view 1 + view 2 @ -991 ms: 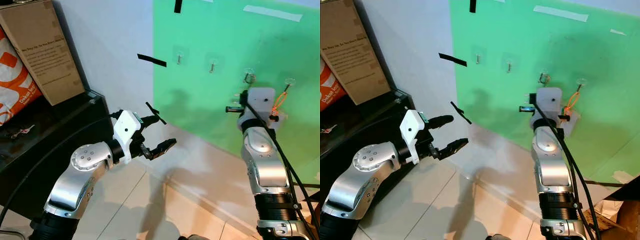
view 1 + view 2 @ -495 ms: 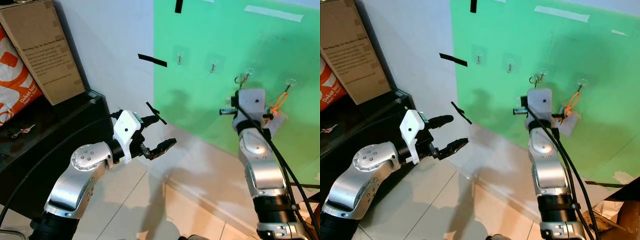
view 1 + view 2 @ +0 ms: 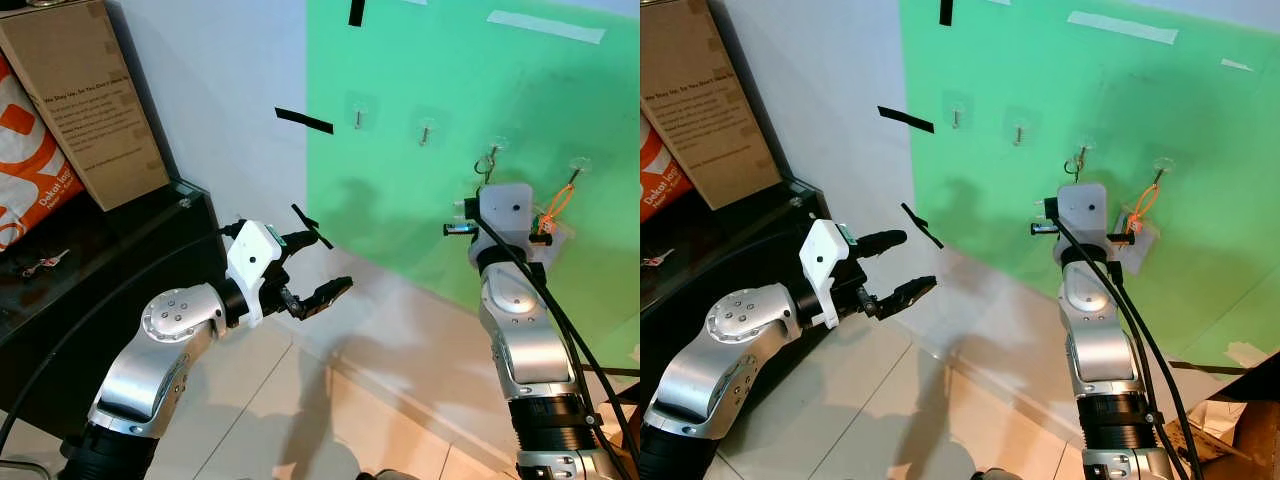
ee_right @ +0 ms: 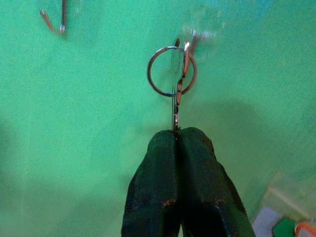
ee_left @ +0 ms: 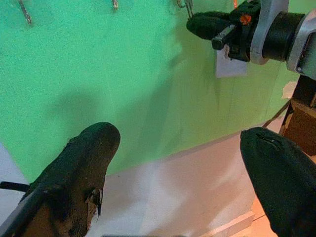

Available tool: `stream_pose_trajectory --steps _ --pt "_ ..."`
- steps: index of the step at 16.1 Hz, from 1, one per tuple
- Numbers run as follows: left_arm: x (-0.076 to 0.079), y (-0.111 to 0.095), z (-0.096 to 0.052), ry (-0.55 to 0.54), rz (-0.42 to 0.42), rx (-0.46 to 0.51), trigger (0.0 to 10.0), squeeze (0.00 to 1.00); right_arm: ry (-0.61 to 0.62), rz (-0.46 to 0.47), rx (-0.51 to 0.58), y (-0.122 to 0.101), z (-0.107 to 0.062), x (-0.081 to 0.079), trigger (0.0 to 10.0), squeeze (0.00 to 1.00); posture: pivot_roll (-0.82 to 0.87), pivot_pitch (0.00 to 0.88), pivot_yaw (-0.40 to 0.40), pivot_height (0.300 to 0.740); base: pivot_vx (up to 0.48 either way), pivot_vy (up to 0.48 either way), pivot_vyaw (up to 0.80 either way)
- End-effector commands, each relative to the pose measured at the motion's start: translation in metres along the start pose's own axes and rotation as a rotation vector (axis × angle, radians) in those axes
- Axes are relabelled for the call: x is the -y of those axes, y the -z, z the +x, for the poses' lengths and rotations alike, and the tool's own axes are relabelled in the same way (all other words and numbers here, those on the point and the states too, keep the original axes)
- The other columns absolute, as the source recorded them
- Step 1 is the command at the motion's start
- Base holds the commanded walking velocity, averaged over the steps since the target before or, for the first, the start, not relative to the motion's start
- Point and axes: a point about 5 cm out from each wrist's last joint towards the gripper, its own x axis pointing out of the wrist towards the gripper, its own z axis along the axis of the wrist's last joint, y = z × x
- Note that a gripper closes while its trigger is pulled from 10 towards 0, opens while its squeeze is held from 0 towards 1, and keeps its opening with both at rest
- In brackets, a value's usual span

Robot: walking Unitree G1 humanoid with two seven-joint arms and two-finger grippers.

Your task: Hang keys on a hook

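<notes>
Your right gripper (image 4: 177,136) is raised against the green board (image 3: 450,80), its 2 black fingers pressed together and clenched on the lower end of the keys (image 4: 174,111). The key ring (image 4: 172,71) at the top of that set sits at the third hook (image 4: 190,42) in the row, and from the right wrist view the ring overlaps the hook's metal tip; whether it is fully seated over the hook cannot be confirmed. In the head views the same ring shows just above the white wrist housing (image 3: 505,205) of your right arm, at the hook (image 3: 495,148).

An orange cord with a white tag (image 3: 553,210) hangs from the fourth hook (image 3: 578,165), just beside the right wrist. The first hook (image 3: 358,115) and second hook (image 3: 426,130) carry nothing.

Your left gripper (image 3: 318,268) is held out in front of the white wall, well apart from the hooks, with its fingers spread wide and nothing between them. The left wrist view confirms this: 2 fingertips (image 5: 91,148) stand far apart, with the green board beyond.

To your left, a black table (image 3: 110,250) carries a cardboard box (image 3: 85,95), an orange and white bag (image 3: 30,165) and a small set of keys (image 3: 45,263) lying flat on its top.
</notes>
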Motion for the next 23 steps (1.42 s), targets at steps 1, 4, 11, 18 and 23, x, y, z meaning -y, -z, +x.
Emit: stream_pose_trajectory --steps 1,4,11,18,23 --pt "0.003 -0.002 -0.001 0.01 0.01 0.004 10.0 0.0 0.01 0.012 0.003 -0.002 -0.001 0.003 10.0 0.0 -0.07 0.0 -0.006 0.74 0.0 0.0 0.0" --pt "0.002 -0.002 -0.001 0.006 0.01 0.005 10.0 0.0 -0.003 -0.008 -0.029 0.003 -0.002 0.0 10.0 0.0 -0.06 0.0 -0.011 0.74 0.0 0.0 0.0" --pt "0.002 -0.002 -0.002 0.001 0.011 0.006 10.0 0.0 -0.036 0.052 0.031 -0.006 -0.005 -0.002 10.0 0.0 -0.06 0.0 -0.013 0.74 0.0 0.0 0.0" --pt "0.002 -0.003 -0.001 0.001 0.012 0.006 10.0 0.0 -0.006 0.069 0.106 -0.02 -0.001 0.003 10.0 0.0 -0.06 0.0 -0.012 0.74 0.0 0.0 0.0" --pt "0.002 -0.003 -0.001 0.001 0.012 0.005 10.0 0.0 -0.011 0.015 0.055 -0.014 0.01 0.0 10.0 0.0 -0.06 0.0 -0.013 0.74 0.0 0.0 0.0"
